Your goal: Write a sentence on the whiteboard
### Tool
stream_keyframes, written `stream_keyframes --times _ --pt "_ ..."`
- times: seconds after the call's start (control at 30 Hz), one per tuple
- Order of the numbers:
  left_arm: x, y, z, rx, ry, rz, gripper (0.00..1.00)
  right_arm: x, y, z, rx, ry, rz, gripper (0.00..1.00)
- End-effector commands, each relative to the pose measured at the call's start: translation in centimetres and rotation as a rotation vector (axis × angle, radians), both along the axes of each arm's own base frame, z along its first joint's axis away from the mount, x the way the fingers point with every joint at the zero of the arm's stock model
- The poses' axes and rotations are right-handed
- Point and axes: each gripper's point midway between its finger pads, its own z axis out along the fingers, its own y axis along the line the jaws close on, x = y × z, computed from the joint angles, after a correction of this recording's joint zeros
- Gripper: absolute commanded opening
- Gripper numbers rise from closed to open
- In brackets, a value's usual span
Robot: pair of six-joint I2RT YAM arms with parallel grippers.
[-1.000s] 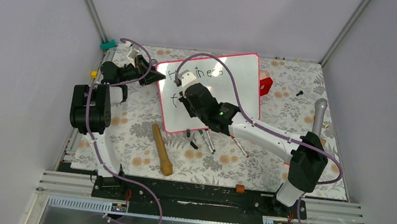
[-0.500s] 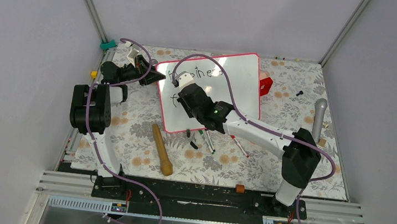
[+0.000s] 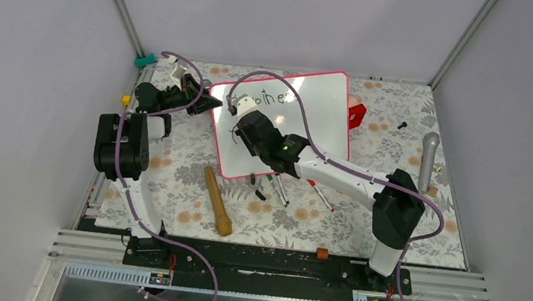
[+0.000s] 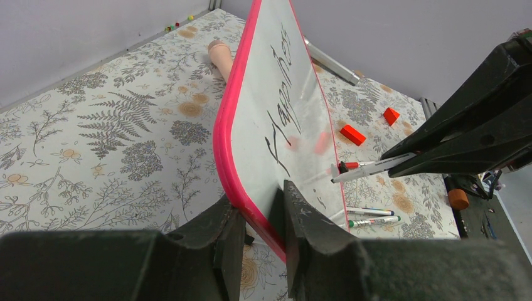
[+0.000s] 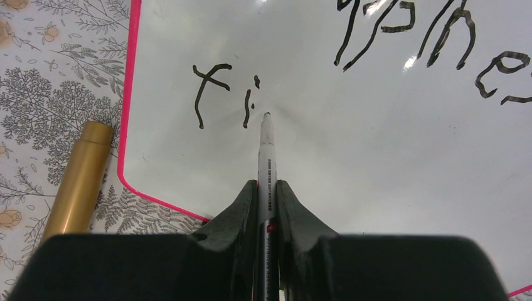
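Left arm (image 3: pixel 123 147) folded, left fingers (image 4: pixel 229 244) clamped; right arm (image 3: pixel 336 174) stretched forward-left, right fingers (image 5: pixel 241 207) pinched shut.

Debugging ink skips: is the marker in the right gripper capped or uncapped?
Uncapped: the marker in the right gripper shows a bare tip at the whiteboard.

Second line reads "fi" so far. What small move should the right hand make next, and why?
Probably slide the marker tip a touch further along the line and begin the next letter's downstroke. The right hand is shut on the marker, its tip is at the whiteboard just past the "i" of the sentence, and the left hand clamps the board's edge.
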Motion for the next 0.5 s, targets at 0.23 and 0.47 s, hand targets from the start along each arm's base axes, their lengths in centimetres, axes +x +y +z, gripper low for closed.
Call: stream_keyframes --times 0.23,0.47 --pt "-4.0 -0.9 -2.8 0.149 -0.172 -0.253 0.0 1.7 0.2 1.4 -0.008 -0.057 -0.046 0.0" --pt "-3.9 -0.9 -2.8 0.149 -0.168 -0.252 0.0 1.8 0.2 0.7 -0.034 -0.05 -0.047 0.0"
